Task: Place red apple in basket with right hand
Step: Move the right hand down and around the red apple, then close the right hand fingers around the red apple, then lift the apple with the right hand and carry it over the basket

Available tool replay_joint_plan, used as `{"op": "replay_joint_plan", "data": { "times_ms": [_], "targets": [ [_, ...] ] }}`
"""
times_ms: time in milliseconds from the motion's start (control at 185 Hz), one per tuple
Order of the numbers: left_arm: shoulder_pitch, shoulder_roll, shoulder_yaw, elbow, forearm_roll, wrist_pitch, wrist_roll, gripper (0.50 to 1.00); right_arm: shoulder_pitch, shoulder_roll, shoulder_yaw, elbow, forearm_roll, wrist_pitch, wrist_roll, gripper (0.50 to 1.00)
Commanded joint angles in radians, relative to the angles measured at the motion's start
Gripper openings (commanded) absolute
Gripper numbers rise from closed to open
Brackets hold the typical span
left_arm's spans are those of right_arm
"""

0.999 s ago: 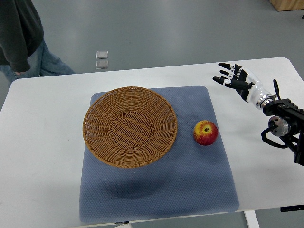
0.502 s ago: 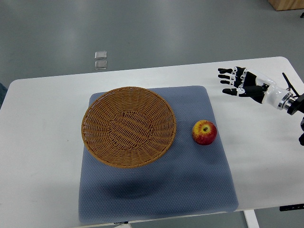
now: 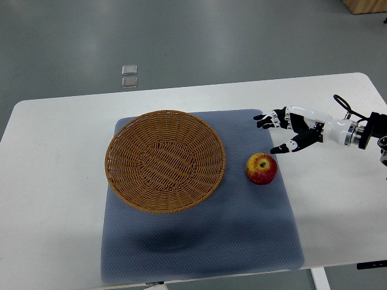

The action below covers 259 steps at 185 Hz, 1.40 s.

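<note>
We find the red apple (image 3: 261,168) on the blue mat (image 3: 199,241), right of the wicker basket (image 3: 164,161), just below-left of our right hand (image 3: 290,128) — fingers (image 3: 263,121) spread, holding nothing — so the reach runs down-left.

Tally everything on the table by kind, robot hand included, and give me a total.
Wicker basket: 1
Red apple: 1
Blue-grey mat: 1
Right robot hand, open above the mat's edge: 1
Total: 4
</note>
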Motion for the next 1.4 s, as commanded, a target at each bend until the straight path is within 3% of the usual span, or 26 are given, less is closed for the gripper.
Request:
{"op": "replay_joint_plan", "data": {
  "times_ms": [0,454,956,1275,1394],
  "targets": [
    [0.000,0.000,0.000,0.001,0.000,0.000,0.000,1.000,-0.019,-0.016,-0.002,0.065,-0.080,-0.001,0.000,0.913],
    [0.000,0.000,0.001,0.001,0.000,0.000,0.000,1.000,-0.036,-0.019,0.000,0.099,-0.129,-0.017,0.000,0.913],
    [0.000,0.000,0.001,0.001,0.000,0.000,0.002,1.000,-0.038,-0.014,-0.115,0.093,-0.149,-0.212,0.000,0.911],
    [0.000,0.000,0.001,0.001,0.000,0.000,0.000,1.000,-0.050,-0.002,-0.123,0.090,-0.149,-0.264,0.000,0.911],
    [0.000,0.000,0.001,0.001,0.000,0.000,0.002,1.000,-0.050,-0.002,-0.123,0.088,-0.149,-0.269,0.000,0.874]
  ]
}}
